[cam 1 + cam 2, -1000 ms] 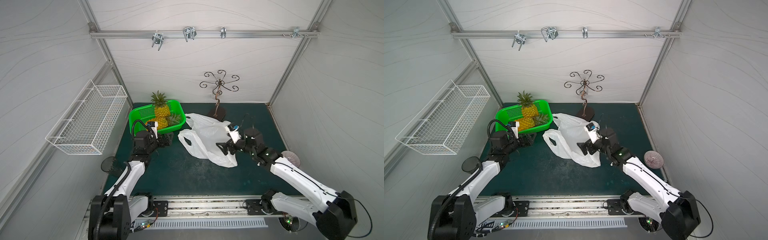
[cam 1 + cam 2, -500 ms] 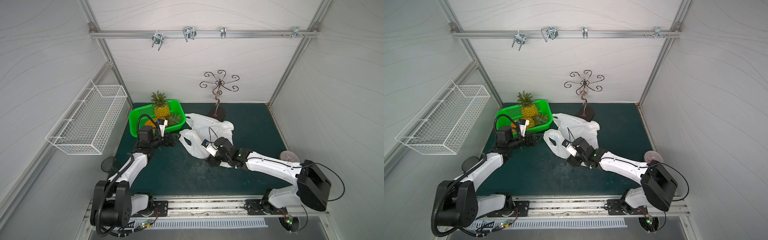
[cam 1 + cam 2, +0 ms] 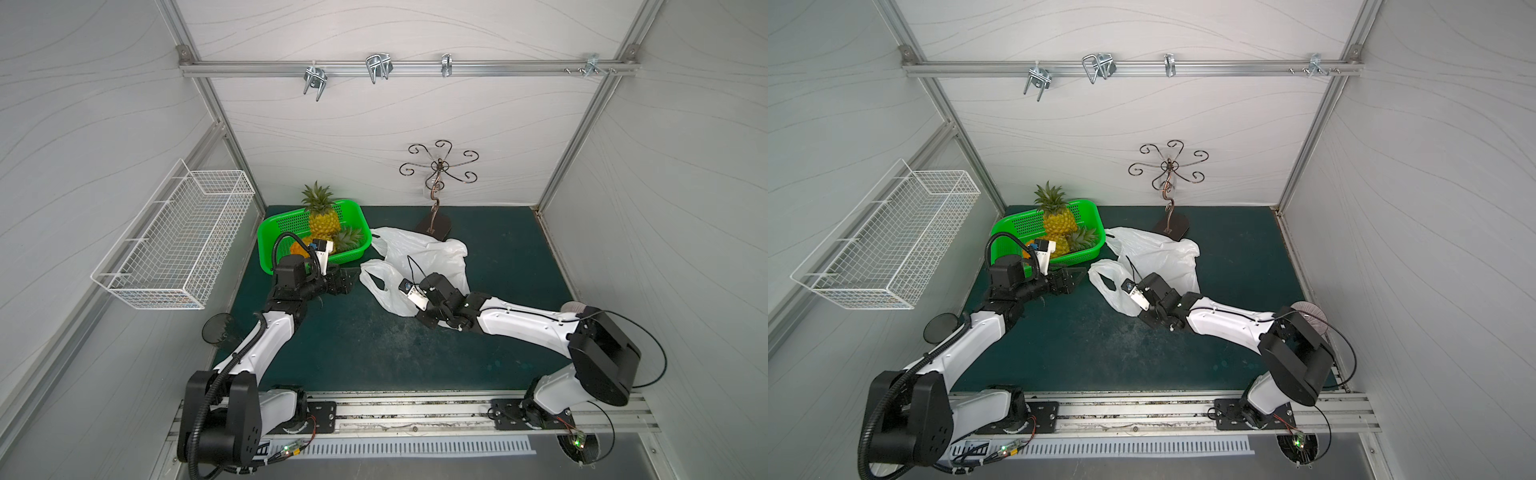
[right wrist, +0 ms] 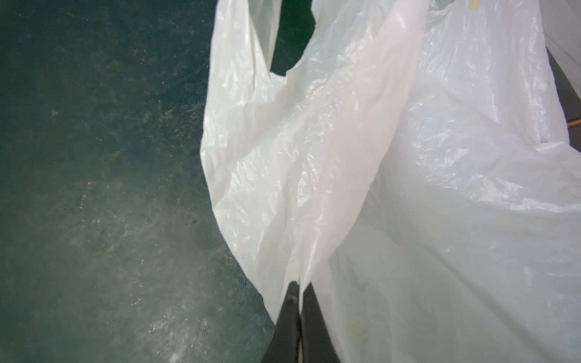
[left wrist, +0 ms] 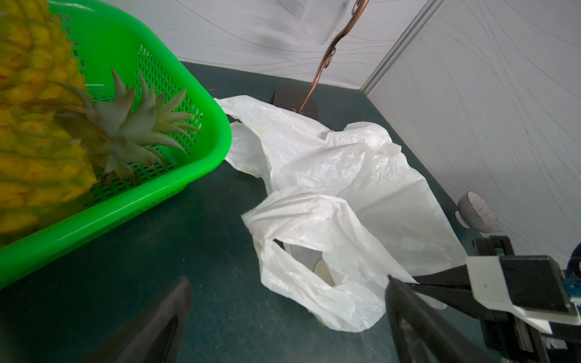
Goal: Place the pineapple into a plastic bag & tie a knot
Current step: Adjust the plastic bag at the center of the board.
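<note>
Your right jaws are pinching shut on a gathered fold of the thin white translucent plastic bag (image 3: pixel 419 257), likely handling limp, light and slippery; your left jaws are standing wide open, empty.

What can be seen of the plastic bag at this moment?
The plastic bag is thin, white, translucent and crinkled, lying slack on the dark green mat beside the green basket, its far edge by the base of the metal stand. Both loop handles are loose, untied. The right gripper is shut on a fold of its near edge.
</note>
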Action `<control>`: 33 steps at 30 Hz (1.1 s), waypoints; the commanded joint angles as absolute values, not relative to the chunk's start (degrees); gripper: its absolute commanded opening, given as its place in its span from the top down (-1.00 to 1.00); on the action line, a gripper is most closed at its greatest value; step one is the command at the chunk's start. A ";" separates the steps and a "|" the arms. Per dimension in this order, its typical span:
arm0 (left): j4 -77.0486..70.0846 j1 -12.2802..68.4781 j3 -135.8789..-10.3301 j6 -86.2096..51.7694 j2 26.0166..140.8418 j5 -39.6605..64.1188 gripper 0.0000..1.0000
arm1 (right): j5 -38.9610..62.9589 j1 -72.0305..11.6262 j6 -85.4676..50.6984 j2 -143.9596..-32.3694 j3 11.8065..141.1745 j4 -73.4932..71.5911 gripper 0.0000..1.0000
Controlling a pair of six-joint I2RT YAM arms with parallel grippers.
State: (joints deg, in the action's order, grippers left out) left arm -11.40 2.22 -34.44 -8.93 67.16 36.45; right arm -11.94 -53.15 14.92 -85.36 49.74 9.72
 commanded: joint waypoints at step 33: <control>4.51 9.88 -32.70 -30.81 55.06 11.23 -0.90 | -14.88 -64.21 0.18 -53.97 45.55 25.85 -0.22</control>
